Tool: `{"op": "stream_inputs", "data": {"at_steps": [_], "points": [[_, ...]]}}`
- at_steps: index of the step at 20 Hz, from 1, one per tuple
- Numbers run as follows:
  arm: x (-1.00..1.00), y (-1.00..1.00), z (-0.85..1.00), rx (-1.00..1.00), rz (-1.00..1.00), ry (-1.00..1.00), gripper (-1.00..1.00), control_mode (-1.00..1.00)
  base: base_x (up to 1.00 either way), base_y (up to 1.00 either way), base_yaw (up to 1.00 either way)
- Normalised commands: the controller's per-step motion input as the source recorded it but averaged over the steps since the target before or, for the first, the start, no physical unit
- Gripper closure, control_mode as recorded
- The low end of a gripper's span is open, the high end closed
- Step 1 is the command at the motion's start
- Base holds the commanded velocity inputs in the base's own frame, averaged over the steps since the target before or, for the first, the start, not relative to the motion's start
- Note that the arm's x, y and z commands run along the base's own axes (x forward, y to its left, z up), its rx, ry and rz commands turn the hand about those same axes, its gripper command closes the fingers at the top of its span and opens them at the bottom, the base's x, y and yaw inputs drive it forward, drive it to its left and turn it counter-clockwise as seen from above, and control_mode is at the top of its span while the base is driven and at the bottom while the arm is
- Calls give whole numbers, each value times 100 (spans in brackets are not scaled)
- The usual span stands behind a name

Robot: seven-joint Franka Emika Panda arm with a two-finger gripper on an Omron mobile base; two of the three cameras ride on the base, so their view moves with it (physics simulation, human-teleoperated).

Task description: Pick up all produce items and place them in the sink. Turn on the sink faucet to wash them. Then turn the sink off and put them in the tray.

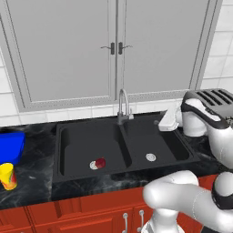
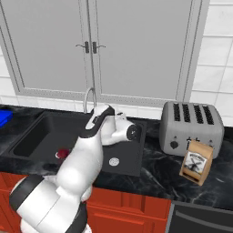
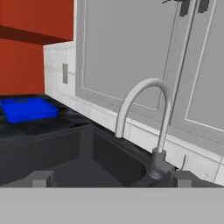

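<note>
A small dark-red produce item lies on the drain of the left basin of the black double sink. The grey gooseneck sink faucet rises behind the divider, and no water shows at its spout. My gripper hovers over the right basin's back edge, right of the faucet and level with its base. It is open, with its two fingertips wide apart and nothing between them. The blue tray stands on the counter left of the sink.
A yellow cup with an orange band stands in front of the tray. A silver toaster and a brown paper bag sit on the counter to the right. Grey cabinet doors hang above.
</note>
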Motion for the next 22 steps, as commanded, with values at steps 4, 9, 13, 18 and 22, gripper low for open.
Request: {"op": "stream_inputs", "data": {"at_steps": [4, 9, 13, 18, 22], "points": [[40, 0, -20, 0, 6, 0, -100, -100, 0, 0, 0], [38, 1, -23, 0, 4, 0, -100, -100, 0, 0, 0], [46, 10, -15, 0, 0, 0, -100, -100, 0, 0, 0], [51, 8, -14, 0, 0, 0, -100, -100, 0, 0, 0], [46, 2, -18, 0, 0, 0, -100, -100, 0, 0, 0]]}}
